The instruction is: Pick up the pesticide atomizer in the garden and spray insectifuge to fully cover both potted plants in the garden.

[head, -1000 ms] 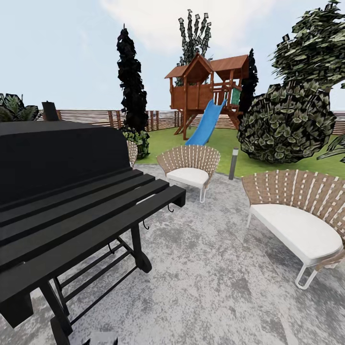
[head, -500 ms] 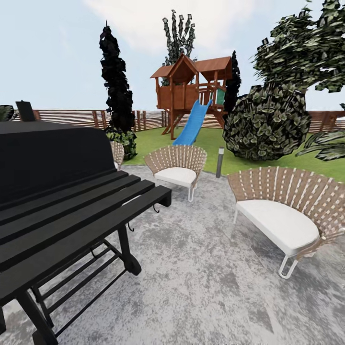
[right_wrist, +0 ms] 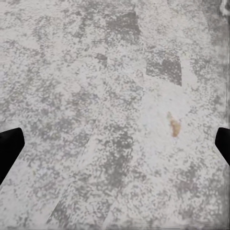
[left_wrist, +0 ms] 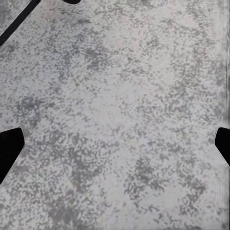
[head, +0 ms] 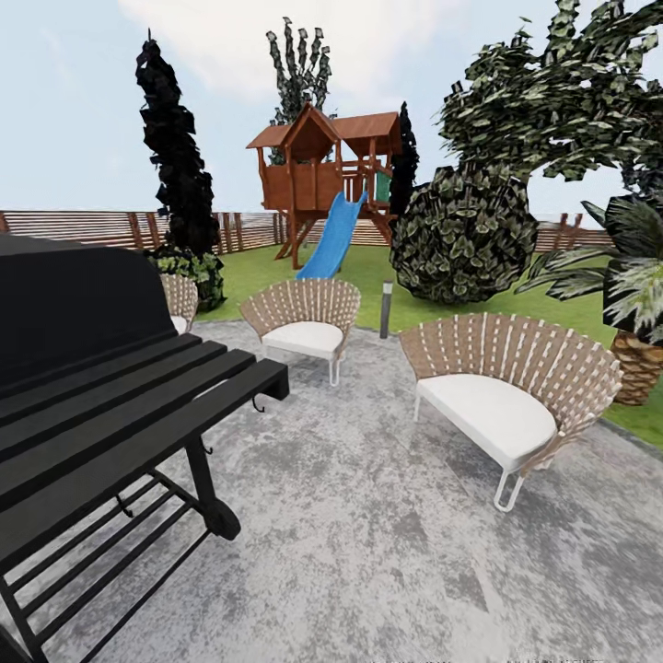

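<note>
The pesticide atomizer and both potted plants are out of view. The garden lawn [head: 368, 267] lies beyond the grey patio, ringed by a brown slat fence [head: 83, 226]. In the left wrist view my left gripper [left_wrist: 115, 148] is open, its dark fingertips [left_wrist: 8, 148] wide apart over bare speckled paving. In the right wrist view my right gripper [right_wrist: 115, 148] is open too, with nothing between its fingertips [right_wrist: 8, 146] above the same paving.
A black grill [head: 92, 387] stands close at the left. Three wicker chairs [head: 304, 322] [head: 506, 387] sit on the patio. A bollard light [head: 386, 308], a round shrub [head: 465, 235], a palm-like plant [head: 635, 304] and a wooden play tower [head: 322, 166] with a blue slide [head: 333, 235] lie beyond.
The whole head view has slid left, so the camera has turned right. The palm-like plant has come into view at the right, and less of the grill shows.
</note>
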Robot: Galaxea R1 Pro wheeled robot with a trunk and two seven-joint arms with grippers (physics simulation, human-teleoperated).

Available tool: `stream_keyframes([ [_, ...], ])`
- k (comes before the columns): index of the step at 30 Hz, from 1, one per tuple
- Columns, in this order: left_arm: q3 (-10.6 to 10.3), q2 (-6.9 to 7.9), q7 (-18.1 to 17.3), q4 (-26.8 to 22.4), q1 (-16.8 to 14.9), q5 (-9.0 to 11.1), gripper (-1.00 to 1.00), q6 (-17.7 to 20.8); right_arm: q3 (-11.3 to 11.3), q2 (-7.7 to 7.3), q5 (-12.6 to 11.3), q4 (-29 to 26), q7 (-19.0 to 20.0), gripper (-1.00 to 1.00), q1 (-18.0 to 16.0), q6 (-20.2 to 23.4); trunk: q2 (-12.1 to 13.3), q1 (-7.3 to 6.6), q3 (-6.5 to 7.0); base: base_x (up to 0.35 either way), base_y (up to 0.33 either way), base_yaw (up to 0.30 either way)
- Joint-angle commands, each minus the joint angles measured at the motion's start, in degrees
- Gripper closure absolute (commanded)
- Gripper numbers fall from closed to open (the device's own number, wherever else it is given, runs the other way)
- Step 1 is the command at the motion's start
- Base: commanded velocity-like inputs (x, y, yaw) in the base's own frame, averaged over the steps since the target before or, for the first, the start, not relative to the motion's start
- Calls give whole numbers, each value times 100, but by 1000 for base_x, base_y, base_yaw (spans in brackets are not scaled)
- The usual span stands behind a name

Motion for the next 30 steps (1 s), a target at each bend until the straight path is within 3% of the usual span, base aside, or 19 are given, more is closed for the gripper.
stream_keyframes([
  [1, 3, 0, -1, 2, -1, 9, -100, -18, -3, 1, 0, 6, -2, -100, -5, -19, -3, 0, -6, 0, 0, -268],
  [4, 3, 0, -1, 2, -3, 11, -100, -18, -4, 1, 0, 6, -2, -100, -5, -19, -3, 0, -6, 0, 0, -268],
  [30, -2, 0, -1, 2, -10, 6, -100, -18, -4, 10, 0, 6, -10, -100, -5, -19, -1046, 571, -473, 0, 0, -268],
])
